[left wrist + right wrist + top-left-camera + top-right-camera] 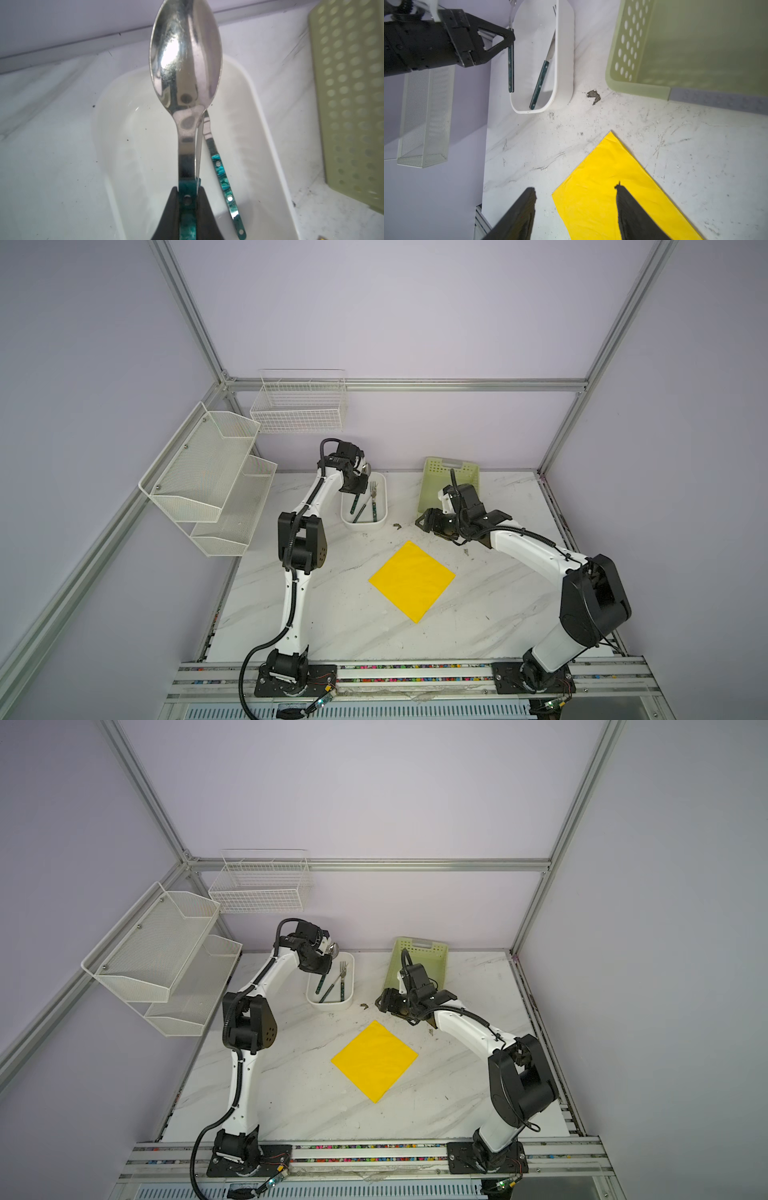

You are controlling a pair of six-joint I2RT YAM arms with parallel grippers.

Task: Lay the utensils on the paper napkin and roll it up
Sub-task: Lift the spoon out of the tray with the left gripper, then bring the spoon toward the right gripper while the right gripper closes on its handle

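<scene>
Left fingers point(169, 214) are clenched on the teal handle of the spoon point(185, 62). It is held bowl-up over the white tray point(385, 497), upper centre in both top views. Fork point(374, 499) and knife point(360, 510) lie inside that tray. Paper napkin point(411, 580) lies flat on the table point(332, 614), centre frame, set diamond-wise. Right fingers point(521, 212) are spread apart and grip nothing. They sit above the napkin's upper corner, just beside the green basket point(451, 477), right of centre.
</scene>
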